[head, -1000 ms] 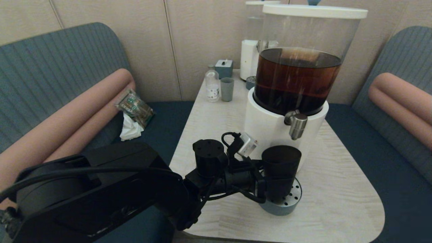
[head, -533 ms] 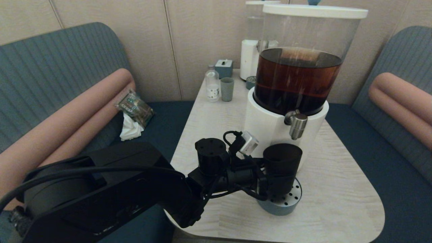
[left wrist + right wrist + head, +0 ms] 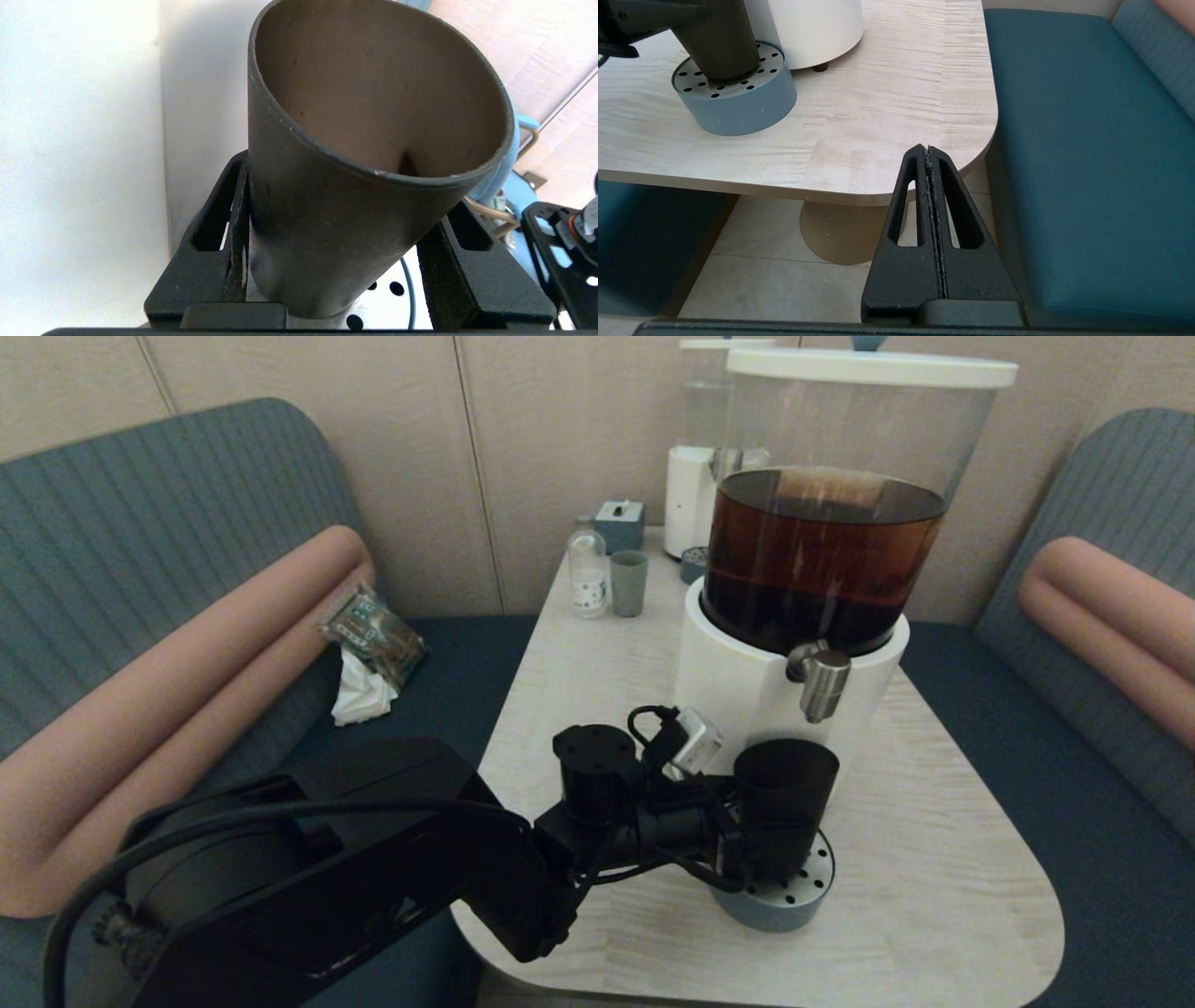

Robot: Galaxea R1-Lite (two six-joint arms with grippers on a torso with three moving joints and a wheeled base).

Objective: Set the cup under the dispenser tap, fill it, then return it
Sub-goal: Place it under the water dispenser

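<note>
Gripping the cup (image 3: 784, 803) low on its wall, the left gripper (image 3: 747, 845) reaches in from the near left, its jaws pinching the dark tumbler from both sides. The left wrist view shows the two black fingers (image 3: 224, 242) pressed against the cup (image 3: 373, 163), which looks empty inside. The cup stands upright on the perforated top of a round blue-grey drip tray (image 3: 794, 901) at the near middle of the surface (image 3: 934, 896). Its open mouth sits below the dispenser tap (image 3: 822, 679), slightly to the left of the spout. The tap juts from the white base of the big dispenser (image 3: 822, 551), whose clear tank holds brown liquid. From the right wrist view, the cup (image 3: 719, 42) rests on the drip tray (image 3: 738, 102) just beside the dispenser's white base (image 3: 812, 28).

The right gripper (image 3: 930, 154) hangs off the near right corner of the surface (image 3: 878, 116), above the floor beside a blue seat (image 3: 1087, 163), with its jaws pressed together and holding nothing.

At the far side of the surface stand a small clear bottle (image 3: 587, 574), a grey-green cup (image 3: 627, 583), a small blue box (image 3: 620, 525) and a second, smaller dispenser (image 3: 695, 476). A packet (image 3: 373, 633) and crumpled tissue (image 3: 359, 695) lie on the left bench.
</note>
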